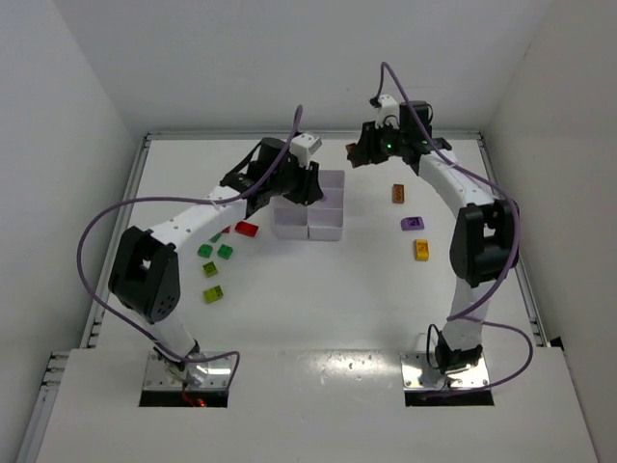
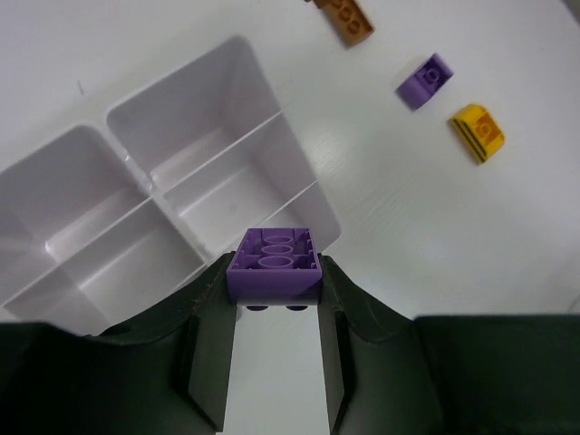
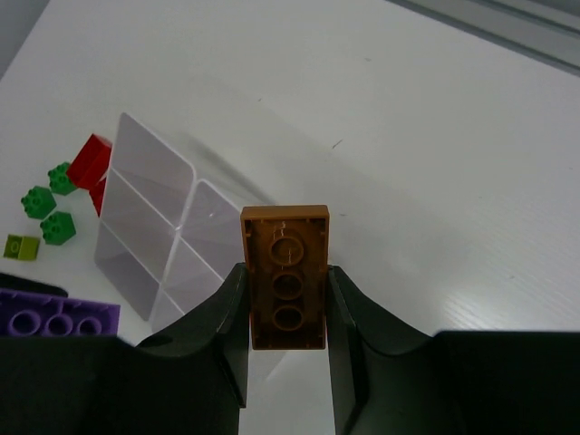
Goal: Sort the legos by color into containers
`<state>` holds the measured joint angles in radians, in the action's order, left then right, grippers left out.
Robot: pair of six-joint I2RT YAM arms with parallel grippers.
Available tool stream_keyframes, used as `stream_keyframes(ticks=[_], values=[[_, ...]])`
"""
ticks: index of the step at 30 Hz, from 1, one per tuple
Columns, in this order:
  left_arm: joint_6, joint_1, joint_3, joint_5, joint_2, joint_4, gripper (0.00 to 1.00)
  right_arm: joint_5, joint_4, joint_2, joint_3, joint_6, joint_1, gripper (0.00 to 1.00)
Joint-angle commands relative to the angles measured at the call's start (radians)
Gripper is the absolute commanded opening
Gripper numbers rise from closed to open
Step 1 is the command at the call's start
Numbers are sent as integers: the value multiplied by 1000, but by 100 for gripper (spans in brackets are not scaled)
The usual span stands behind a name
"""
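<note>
My left gripper point(image 2: 274, 272) is shut on a purple brick point(image 2: 274, 265) and holds it over the near edge of the white six-compartment tray point(image 2: 227, 149). In the top view the left gripper point(image 1: 308, 188) is over the tray point(image 1: 333, 231). My right gripper point(image 3: 286, 290) is shut on an orange-brown brick point(image 3: 285, 276), held above the table beside the tray point(image 3: 149, 172). In the top view the right gripper point(image 1: 360, 152) is behind and right of the tray. The compartments that show look empty.
Right of the tray lie an orange-brown brick point(image 1: 398, 193), a purple brick point(image 1: 413, 224) and a yellow brick point(image 1: 421, 250). Left of it lie a red brick point(image 1: 248, 229), green bricks point(image 1: 205, 251) and lime bricks point(image 1: 213, 294). White walls enclose the table.
</note>
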<state>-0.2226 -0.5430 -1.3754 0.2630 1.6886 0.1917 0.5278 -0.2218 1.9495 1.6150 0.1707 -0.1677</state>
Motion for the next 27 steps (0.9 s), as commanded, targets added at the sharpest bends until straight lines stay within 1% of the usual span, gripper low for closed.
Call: stream_keyframes(ticks=[1, 8, 16, 25, 26, 27], values=[[-24, 52, 10, 22, -29, -20, 0, 34, 13, 25, 54, -33, -49, 0], [-43, 124, 10, 67, -20, -29, 0, 22, 22, 43, 63, -63, -122, 0], [-52, 153, 1, 96, -10, -29, 0, -8, 22, 63, 52, -102, -151, 0], [-52, 163, 1, 125, -1, -29, 0, -58, 22, 95, 71, -214, -179, 11], [-52, 163, 1, 125, -1, -29, 0, -58, 22, 95, 71, -214, -179, 12], [-52, 163, 1, 125, 8, -29, 0, -58, 22, 95, 71, -229, -179, 14]])
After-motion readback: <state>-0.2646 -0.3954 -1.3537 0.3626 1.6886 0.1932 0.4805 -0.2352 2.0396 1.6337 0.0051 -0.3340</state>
